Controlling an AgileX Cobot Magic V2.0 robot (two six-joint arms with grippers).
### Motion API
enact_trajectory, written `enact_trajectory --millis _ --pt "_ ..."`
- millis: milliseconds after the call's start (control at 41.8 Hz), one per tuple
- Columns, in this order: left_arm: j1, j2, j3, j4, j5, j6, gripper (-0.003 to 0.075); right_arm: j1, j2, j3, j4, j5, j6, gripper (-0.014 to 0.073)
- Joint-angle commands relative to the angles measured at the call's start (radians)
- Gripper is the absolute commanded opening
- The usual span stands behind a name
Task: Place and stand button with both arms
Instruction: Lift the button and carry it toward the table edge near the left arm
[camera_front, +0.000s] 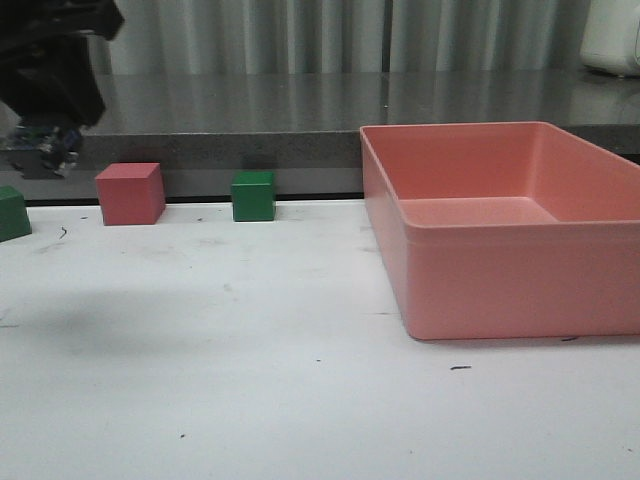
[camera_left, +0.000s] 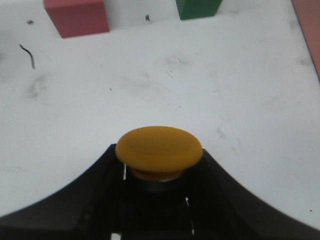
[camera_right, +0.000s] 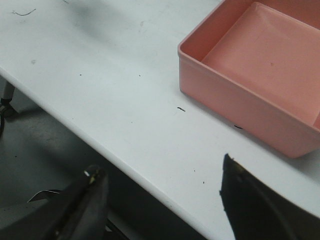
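The button (camera_left: 159, 150) shows its yellow-orange mushroom cap between the black fingers of my left gripper (camera_left: 159, 161), which is shut on its dark body below the cap. In the front view the left gripper (camera_front: 48, 125) hangs high at the far left, above the table, with the button's blue-green terminals (camera_front: 42, 142) showing blurred under it. My right gripper (camera_right: 161, 167) is open, empty, and hovers over the table's near edge, a short way from the pink bin. The right arm is outside the front view.
A red cube (camera_front: 130, 193) and a green cube (camera_front: 253, 195) stand at the table's back, and another green cube (camera_front: 12, 212) sits at the left border. A large pink bin (camera_front: 520, 280) fills the right side. The table's near edge (camera_right: 100, 145) drops off below the right gripper.
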Motion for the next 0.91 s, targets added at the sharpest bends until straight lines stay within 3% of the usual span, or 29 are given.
enact_trajectory --millis 0,287,550,718,885 --pt "0.020 -0.137 0.099 -0.016 -0.205 0.030 0.0189 -0.003 0.004 -0.026 -0.004 -0.066 -0.006 0.0499" --pt "0.023 -0.319 0.483 0.002 -0.715 0.048 0.0189 -0.003 0.004 -0.026 -0.004 -0.066 -0.006 0.0499" --pt "0.023 -0.305 0.754 0.002 -1.215 0.048 0.0188 -0.003 0.004 -0.026 -0.004 -0.066 -0.006 0.0499" --pt "0.023 -0.208 0.832 0.002 -1.496 0.043 0.0188 -0.003 0.004 -0.026 -0.004 -0.066 -0.006 0.0499" --pt "0.023 -0.049 0.832 0.002 -1.658 0.017 0.0188 -0.003 0.004 -0.026 -0.004 -0.066 -0.006 0.0499"
